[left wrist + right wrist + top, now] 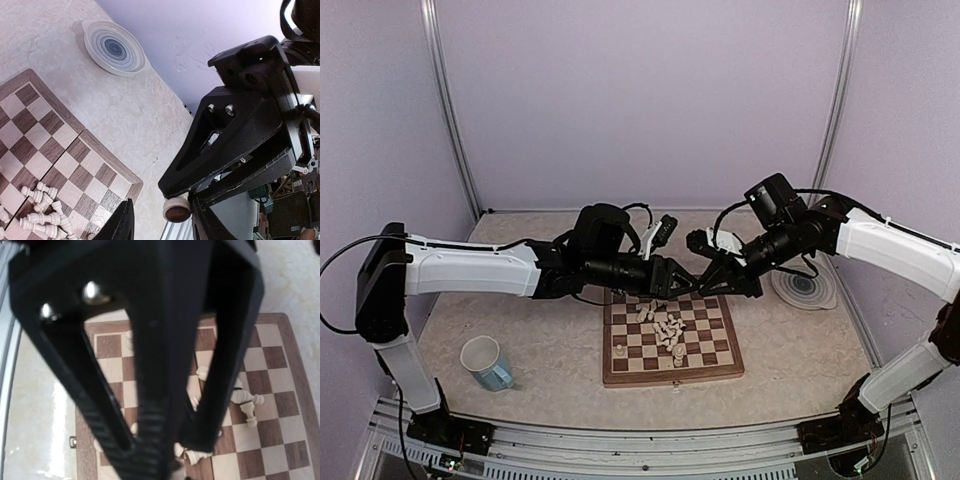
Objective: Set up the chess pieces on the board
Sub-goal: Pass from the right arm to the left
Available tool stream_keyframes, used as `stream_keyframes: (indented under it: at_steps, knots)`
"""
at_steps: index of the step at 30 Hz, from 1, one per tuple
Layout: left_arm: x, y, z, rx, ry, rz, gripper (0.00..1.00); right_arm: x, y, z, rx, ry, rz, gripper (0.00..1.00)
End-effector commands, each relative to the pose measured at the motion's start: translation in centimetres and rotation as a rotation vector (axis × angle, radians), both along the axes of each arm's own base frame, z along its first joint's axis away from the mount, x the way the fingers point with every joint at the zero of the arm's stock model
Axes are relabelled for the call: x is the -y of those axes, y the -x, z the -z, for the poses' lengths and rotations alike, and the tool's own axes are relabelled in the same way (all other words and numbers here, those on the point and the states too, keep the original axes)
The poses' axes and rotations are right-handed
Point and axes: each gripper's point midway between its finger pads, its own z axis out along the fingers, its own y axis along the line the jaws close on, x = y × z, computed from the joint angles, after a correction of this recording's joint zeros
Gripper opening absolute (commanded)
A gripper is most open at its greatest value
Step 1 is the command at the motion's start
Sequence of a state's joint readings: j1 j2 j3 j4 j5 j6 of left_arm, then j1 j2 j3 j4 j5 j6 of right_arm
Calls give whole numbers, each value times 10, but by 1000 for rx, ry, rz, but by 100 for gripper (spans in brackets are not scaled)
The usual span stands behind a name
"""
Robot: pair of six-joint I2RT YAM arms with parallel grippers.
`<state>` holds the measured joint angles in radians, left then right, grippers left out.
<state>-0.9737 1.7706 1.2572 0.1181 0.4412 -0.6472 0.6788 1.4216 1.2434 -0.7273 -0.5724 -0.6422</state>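
Pale lilac walls (640, 100) enclose a marbled beige table (540, 330); both arms reach in from the sides and meet tip to tip in the air. The right gripper (172, 192) is pinched tight, its two black fingers coming to a point; at that point hangs a single piece (176, 210), cream with a round brown base turned toward the left wrist camera; it looks gripped there, though the contact itself is hidden. The left gripper (161, 224) faces it with jaws partly apart, one finger on each side of the single piece, neither clearly touching it. Below both grippers lies the board (720, 345), brown and cream checks inside a brown border; the chess pieces (666, 330) lie mostly tumbled in a heap near its middle, under the meeting fingertips and a little toward the arm bases; two stand apart from the heap, nearer the bases. Off the board, out past the right gripper, sits a round plate (114, 47) with grey-blue rings; well out past the left gripper, a pale mug (486, 362) stands on the table.
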Motion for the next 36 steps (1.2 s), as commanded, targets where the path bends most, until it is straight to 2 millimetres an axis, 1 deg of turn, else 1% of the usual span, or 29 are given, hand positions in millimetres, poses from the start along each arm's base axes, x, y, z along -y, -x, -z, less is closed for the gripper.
stream_keyframes:
  at_steps: [1, 6, 10, 16, 18, 20, 22, 23, 24, 26, 28, 29, 30, 31, 33, 36]
  knots:
    - [3, 1, 0, -8, 40, 24, 38, -8, 5, -6, -9, -22, -34, 3]
    - [6, 5, -2, -23, 65, 55, 29, -9, 3, -7, -10, -28, -33, 3]
    - [7, 6, 2, -35, 64, 67, 26, -10, 1, -9, -1, -32, -29, 4]
    - [8, 6, 2, -36, 69, 74, 18, -12, -1, -10, 2, -39, -20, 4]
    - [6, 4, 2, -35, 75, 67, 16, -12, -4, -13, 9, -44, -6, 9]
    - [1, -1, 0, -33, 91, 49, 13, -11, -6, -20, 29, -65, 6, 19]
    - [-5, -7, -5, -22, 113, 32, 11, -6, -9, -37, 37, -129, 18, 33]
    - [-8, -9, -8, -13, 127, 22, 11, 0, -13, -48, 21, -172, 21, 37]
    - [-12, -11, -12, -2, 145, 13, 11, 10, -21, -59, -15, -221, 36, 39]
    - [-19, -16, -23, 17, 202, -7, 11, 24, -29, -79, -96, -328, 43, 42]
    - [-26, -20, -33, 5, 272, -24, 11, 32, -31, -90, -168, -418, 31, 43]
    - [-29, -22, -40, -2, 312, -28, 11, 33, -29, -91, -197, -441, 16, 43]
    - [-31, -22, -53, 9, 375, -20, 11, 33, -27, -89, -214, -449, 6, 43]
    - [-34, -23, -59, 2, 419, -20, 11, 32, -25, -85, -230, -455, -5, 43]
    - [-41, -24, -71, -11, 496, -17, 11, 31, -23, -79, -255, -466, -20, 43]
    - [-45, -24, -84, -49, 582, 13, 11, 28, -24, -75, -284, -484, -24, 44]
